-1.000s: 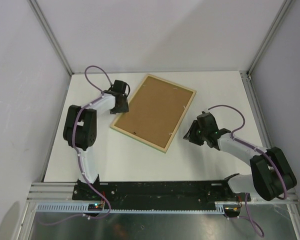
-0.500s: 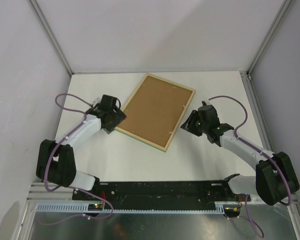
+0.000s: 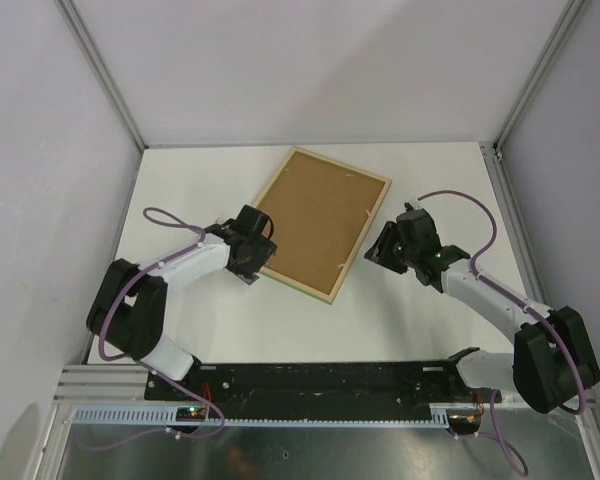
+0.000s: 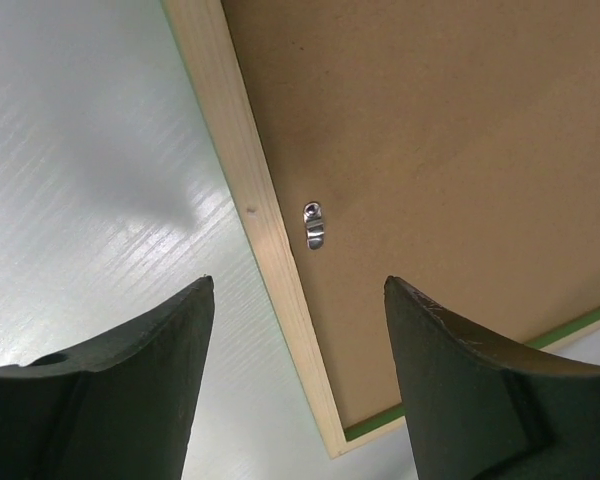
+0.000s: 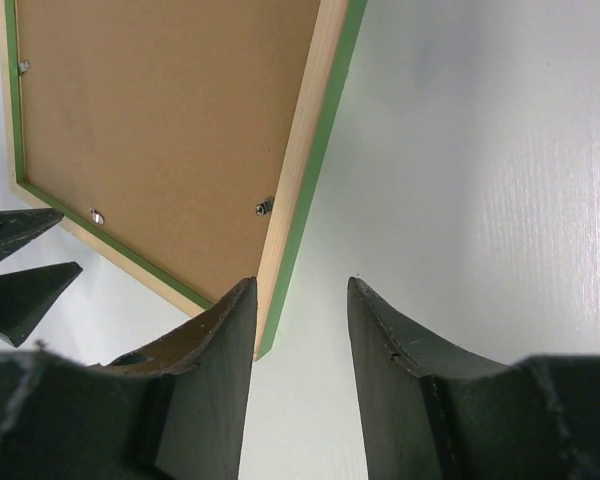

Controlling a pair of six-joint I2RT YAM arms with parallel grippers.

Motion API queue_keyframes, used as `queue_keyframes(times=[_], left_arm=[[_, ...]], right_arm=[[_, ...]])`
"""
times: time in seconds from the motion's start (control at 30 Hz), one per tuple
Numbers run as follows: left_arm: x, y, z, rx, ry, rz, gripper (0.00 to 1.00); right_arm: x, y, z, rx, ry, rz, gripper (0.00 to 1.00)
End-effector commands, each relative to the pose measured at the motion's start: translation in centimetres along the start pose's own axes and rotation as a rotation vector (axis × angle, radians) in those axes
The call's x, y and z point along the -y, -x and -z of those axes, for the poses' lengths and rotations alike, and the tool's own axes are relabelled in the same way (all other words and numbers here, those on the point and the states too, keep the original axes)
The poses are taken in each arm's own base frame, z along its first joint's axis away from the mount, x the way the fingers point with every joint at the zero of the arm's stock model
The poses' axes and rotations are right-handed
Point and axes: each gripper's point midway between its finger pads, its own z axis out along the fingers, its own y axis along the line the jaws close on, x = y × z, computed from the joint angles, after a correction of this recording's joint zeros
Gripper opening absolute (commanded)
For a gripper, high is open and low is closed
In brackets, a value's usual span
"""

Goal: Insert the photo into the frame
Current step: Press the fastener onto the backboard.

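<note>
Top external view: You see the frame (image 3: 342, 169) lying flat and back-up on the white tabletop (image 3: 180, 190), turned diagonally, one corner toward the far wall and one toward the arm bases.
Frame, back side: A pale wood rim encloses the brown backing board (image 3: 312, 220). A thin line of green shows along the outer edges in both wrist views.
Left hand: Your left hand (image 3: 263, 262) hangs over the frame's near-left end, close to its left corner. Its jaws are spread wide and grip nothing.
Left wrist view: The two dark fingers (image 4: 130, 370) stand either side of the wood rim. A small metal clip (image 4: 313, 224) sits on the board just inside that rim, and a frame corner shows low between the fingers.
Right hand: Your right hand (image 3: 378, 250) sits just beside the frame's right long edge, over bare tabletop. Its jaws are parted with nothing between them.
Right wrist view: The frame's green-edged side runs down to the left-hand finger, and white tabletop fills the gap between the fingers. Two more clips (image 5: 264, 207) show on the board.
</note>
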Motion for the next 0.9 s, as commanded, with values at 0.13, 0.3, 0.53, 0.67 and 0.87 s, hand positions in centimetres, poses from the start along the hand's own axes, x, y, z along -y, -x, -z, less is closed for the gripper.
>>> queue_keyframes(times=[0.13,0.3,0.53,0.67,0.87], left_arm=[[-0.7,0.5,-1.8,0.061,0.076,0.080,0.69],[-1.0,0.3,-2.9,0.063,0.120,0.075,0.67],[-1.7,0.1,-3.7,0.071,0.167,0.048,0.58],[-2.4,0.1,-4.3,0.078,0.196,-0.004,0.50],[-2.7,0.7,-5.1,0.090,0.227,-0.160,0.31]], right_arm=[[-1.5,1.5,0.9,0.042,0.033,0.018,0.45],[-1.4,1.3,1.1,0.037,0.032,0.020,0.45],[-1.3,1.4,1.4,0.041,0.032,0.022,0.45],[-1.0,1.5,1.4,0.042,0.028,0.018,0.44],[-0.8,1.8,1.6,0.046,0.031,0.013,0.44]])
